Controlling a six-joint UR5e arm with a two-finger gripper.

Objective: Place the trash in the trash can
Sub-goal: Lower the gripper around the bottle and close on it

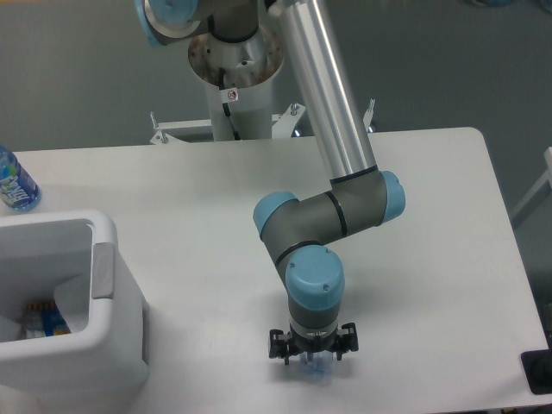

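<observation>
My gripper (312,360) points straight down, low over the table near its front edge, seen from above. A small pale blue, translucent bit (319,372) shows just under it, likely the cap end of the clear plastic bottle; the rest of the bottle is hidden by the wrist. The fingers show on either side of the pale blue bit, and they are open. The white trash can (108,345) stands at the front left with its grey panel (103,270) facing the gripper. A blue and yellow item (47,319) lies inside it. The white paper scrap does not show on the table.
A small blue-labelled water bottle (15,181) stands at the far left edge behind the trash can. The robot's base column (237,95) rises at the back centre. The arm's elbow (328,216) hangs over the middle of the table.
</observation>
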